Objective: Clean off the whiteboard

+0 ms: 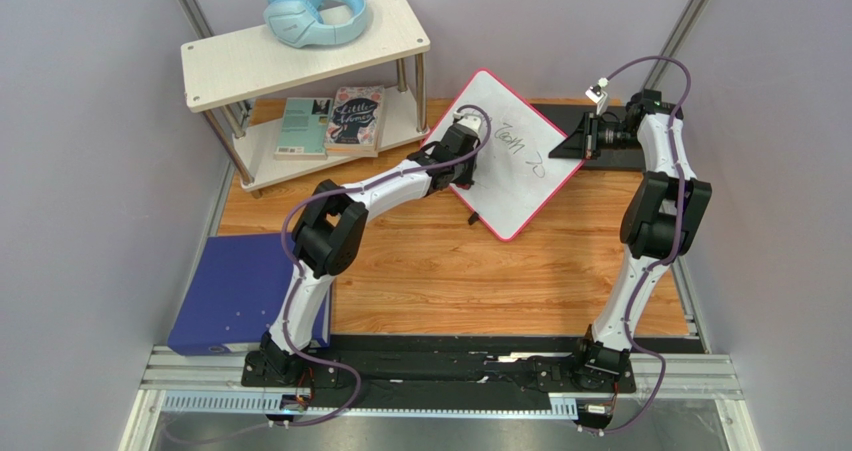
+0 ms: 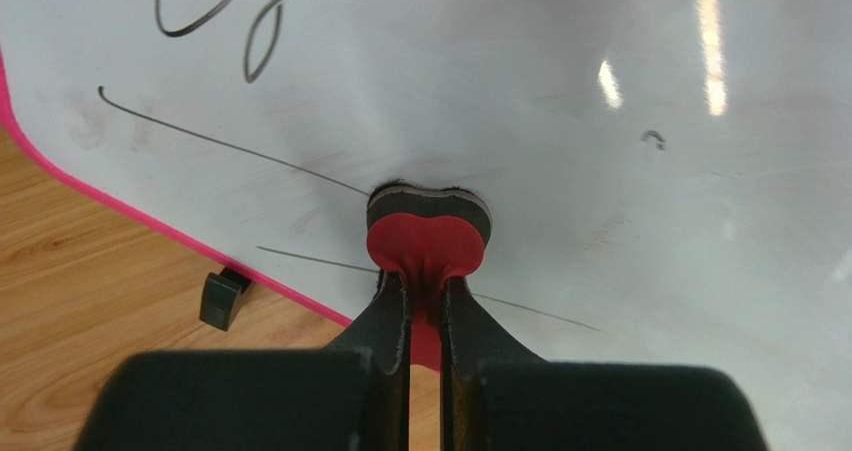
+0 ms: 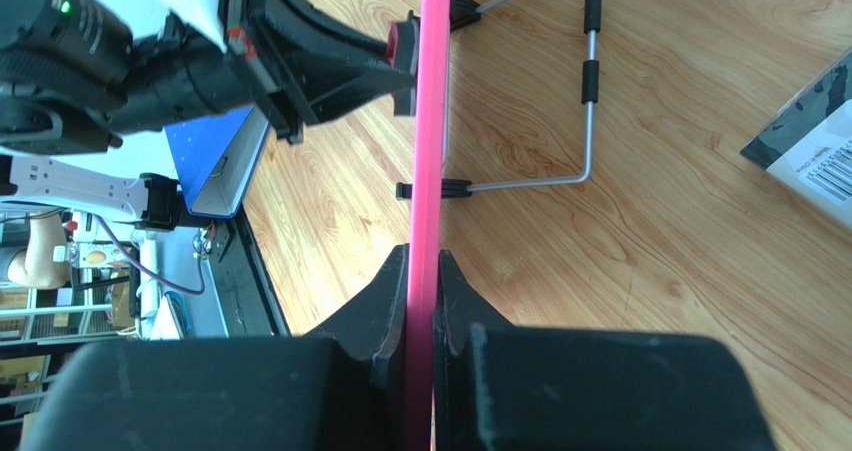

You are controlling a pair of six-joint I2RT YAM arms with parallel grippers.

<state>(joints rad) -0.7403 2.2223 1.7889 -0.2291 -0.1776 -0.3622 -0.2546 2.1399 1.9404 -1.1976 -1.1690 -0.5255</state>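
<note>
The whiteboard, white with a pink rim and black handwriting, stands tilted at the back middle of the wooden table. My left gripper is shut on a small red eraser and presses it against the board's face, between thin black lines. My right gripper is shut on the board's right pink rim, seen edge-on in the right wrist view. Black scribbles remain at the board's upper left in the left wrist view.
A white two-tier shelf stands at the back left with blue headphones on top and books below. A blue-purple binder lies at the near left. The board's wire stand and a black foot show.
</note>
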